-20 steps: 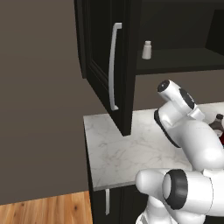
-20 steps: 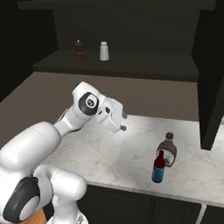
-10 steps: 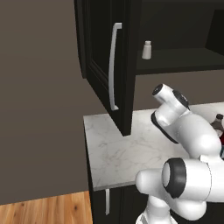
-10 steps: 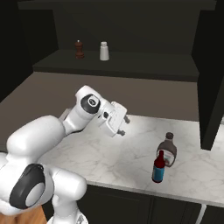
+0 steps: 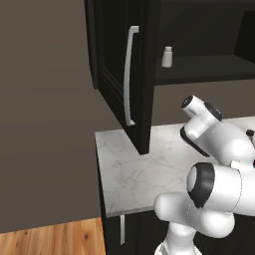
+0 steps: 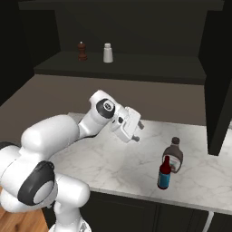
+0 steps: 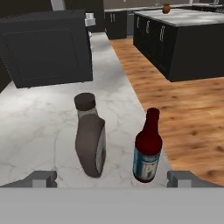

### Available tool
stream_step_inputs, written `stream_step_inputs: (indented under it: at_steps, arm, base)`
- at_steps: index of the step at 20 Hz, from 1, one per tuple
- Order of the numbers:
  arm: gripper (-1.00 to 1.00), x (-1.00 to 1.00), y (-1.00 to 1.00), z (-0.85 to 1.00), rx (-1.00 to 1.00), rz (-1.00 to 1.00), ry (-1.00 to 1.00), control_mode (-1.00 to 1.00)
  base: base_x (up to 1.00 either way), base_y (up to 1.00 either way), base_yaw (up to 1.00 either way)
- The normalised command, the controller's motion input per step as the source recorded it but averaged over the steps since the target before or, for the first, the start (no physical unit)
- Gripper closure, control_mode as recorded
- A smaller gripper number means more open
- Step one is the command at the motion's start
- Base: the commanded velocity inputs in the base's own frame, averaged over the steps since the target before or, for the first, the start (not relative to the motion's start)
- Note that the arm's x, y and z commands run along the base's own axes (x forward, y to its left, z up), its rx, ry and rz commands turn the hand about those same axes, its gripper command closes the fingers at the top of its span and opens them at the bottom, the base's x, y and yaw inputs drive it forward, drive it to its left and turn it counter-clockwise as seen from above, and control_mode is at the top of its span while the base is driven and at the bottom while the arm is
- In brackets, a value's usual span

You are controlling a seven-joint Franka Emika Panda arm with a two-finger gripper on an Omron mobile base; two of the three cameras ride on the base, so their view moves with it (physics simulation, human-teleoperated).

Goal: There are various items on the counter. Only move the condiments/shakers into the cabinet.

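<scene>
Two shakers stand on the shelf of the open black cabinet [image 6: 136, 68]: a dark red-brown knobbed shaker [image 6: 82, 50] and a whitish shaker [image 6: 108, 53] [image 5: 167, 57]. On the marble counter [image 6: 113, 167] the dark brown black-capped bottle [image 6: 174, 153] [image 7: 90, 142] stands just behind a red bottle with a teal label [image 6: 164, 173] [image 7: 148, 149]. My gripper [image 6: 139, 132] [image 7: 111, 179] hovers over the counter to the left of both bottles, facing them. It is open, with nothing between its fingers [image 7: 41, 178].
The cabinet door [image 5: 124, 74] hangs open over the counter's left end, its silver bar handle [image 5: 129, 74] facing out. A dark cabinet side [image 6: 219, 81] drops at the right. The counter's front edge runs close in front of the red bottle, wood floor [image 7: 188, 109] below.
The arm has swung right and lower over the counter, carrying the open gripper closer to the two bottles. Bottles and shakers have not moved.
</scene>
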Motion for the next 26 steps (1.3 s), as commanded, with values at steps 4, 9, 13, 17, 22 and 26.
stream_step_inputs:
  at_steps: [4, 9, 13, 17, 22, 26]
  arm:
    - [-1.0, 0.01, -0.46, -0.18, 0.0, 0.0, 0.0, -1.0]
    - [-1.0, 0.02, -0.41, -0.07, 0.0, 0.0, -0.01, -1.0]
    - [-1.0, 0.0, -0.43, -0.03, 0.0, 0.0, -0.01, -1.0]
    - [-1.0, 0.0, -0.47, -0.08, 0.0, 0.0, -0.04, -1.0]
    - [-1.0, -0.03, -0.35, -0.1, 0.0, 0.0, -0.02, -1.0]
    - [-1.0, 0.0, -0.12, -0.02, 0.0, 0.0, 0.0, -1.0]
  base:
    - [0.0, 0.0, 0.0]
    - [0.0, 0.0, 0.0]
    - [0.0, 0.0, 0.0]
    - [0.0, 0.0, 0.0]
    - [0.0, 0.0, 0.0]
    - [0.0, 0.0, 0.0]
